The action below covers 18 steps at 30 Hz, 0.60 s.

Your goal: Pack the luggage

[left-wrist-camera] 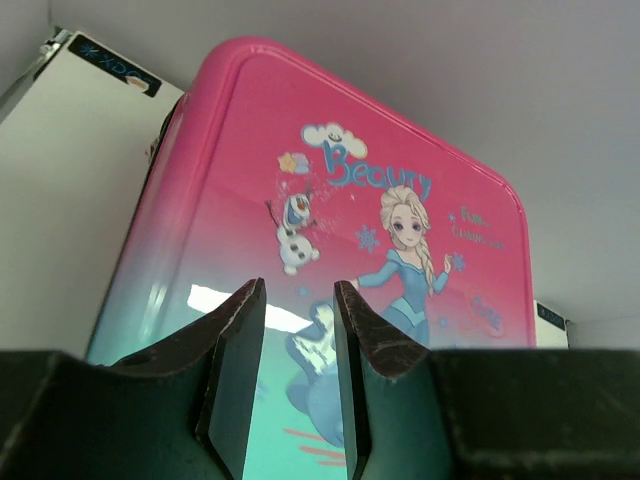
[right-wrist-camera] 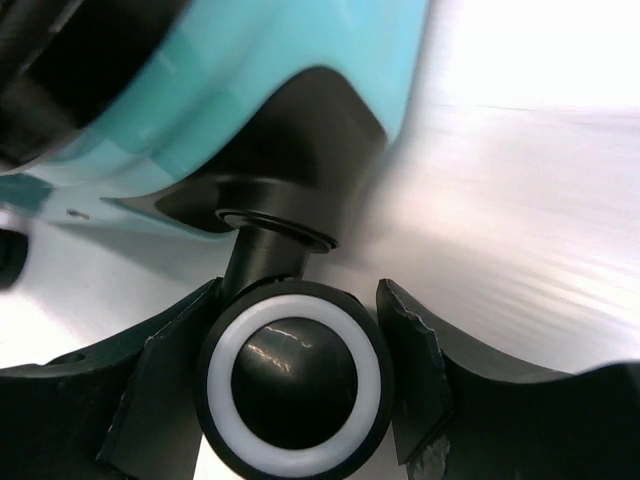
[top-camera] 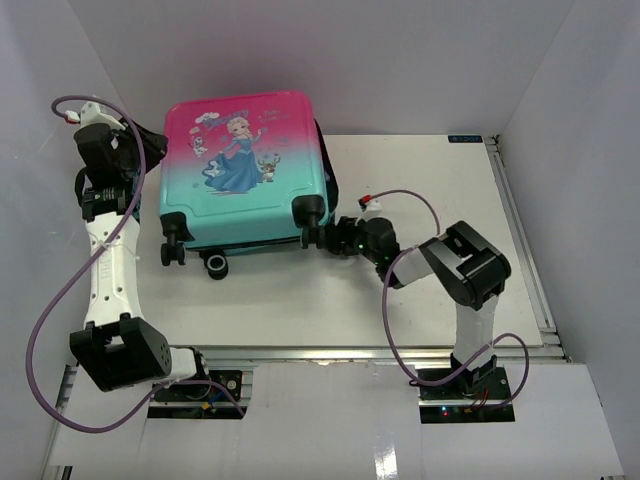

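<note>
The luggage [top-camera: 245, 170] lies flat and closed on the table, princess print facing up, pink end far and teal end near. My left gripper [top-camera: 155, 150] hovers at its left edge. In the left wrist view that gripper [left-wrist-camera: 300, 287] stands open, and the printed shell [left-wrist-camera: 350, 200] shows through the gap with nothing between the fingers. My right gripper [top-camera: 322, 240] reaches the near right corner. There, in the right wrist view, the gripper [right-wrist-camera: 300, 290] is shut on a black wheel with a white ring [right-wrist-camera: 295, 375], under the teal shell [right-wrist-camera: 250, 80].
The white table [top-camera: 420, 200] runs right of the luggage to a metal rail [top-camera: 520, 230]. White walls enclose the back and both sides. Two more black wheels [top-camera: 173, 255] [top-camera: 215, 263] stick out at the near left corner. The right arm's elbow [top-camera: 470, 265] is folded above the table.
</note>
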### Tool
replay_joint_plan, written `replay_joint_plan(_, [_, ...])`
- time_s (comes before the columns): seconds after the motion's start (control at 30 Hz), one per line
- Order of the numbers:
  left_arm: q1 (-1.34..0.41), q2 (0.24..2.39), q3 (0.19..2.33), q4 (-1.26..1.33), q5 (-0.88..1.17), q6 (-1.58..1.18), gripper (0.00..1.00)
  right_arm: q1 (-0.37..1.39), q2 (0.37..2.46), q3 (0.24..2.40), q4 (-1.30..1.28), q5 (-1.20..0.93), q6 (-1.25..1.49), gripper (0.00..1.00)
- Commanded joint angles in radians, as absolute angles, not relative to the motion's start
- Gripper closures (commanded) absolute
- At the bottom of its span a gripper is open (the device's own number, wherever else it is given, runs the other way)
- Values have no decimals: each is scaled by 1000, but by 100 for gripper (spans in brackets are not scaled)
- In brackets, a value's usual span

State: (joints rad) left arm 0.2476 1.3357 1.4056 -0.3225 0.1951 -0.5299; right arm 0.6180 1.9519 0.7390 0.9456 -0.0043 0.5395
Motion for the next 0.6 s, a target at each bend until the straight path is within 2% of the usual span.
replay_joint_plan(0.0, [216,1280,1360,-287,215,-499,56,318,1856,571,868,64,647,80])
replay_joint_plan(0.17, [201,1273,1315,-269,196,-496,56,233,1804,647,778,-5,644,76])
replay_joint_plan(0.27, [199,1269,1281,-276,154,-519,59,230,1774,735,628,-5,611,54])
replay_joint_plan(0.3, [199,1260,1274,-273,143,-539,63,229,1769,748,594,-5,601,49])
replay_joint_plan(0.37, [187,1226,1182,-232,127,-570,76,229,1743,737,573,-11,587,43])
replay_joint_plan(0.43, [150,1204,1096,-179,110,-585,95,229,1697,719,553,-1,572,37])
replay_joint_plan(0.57, [63,1190,935,-115,66,-620,100,229,1612,728,419,115,548,21])
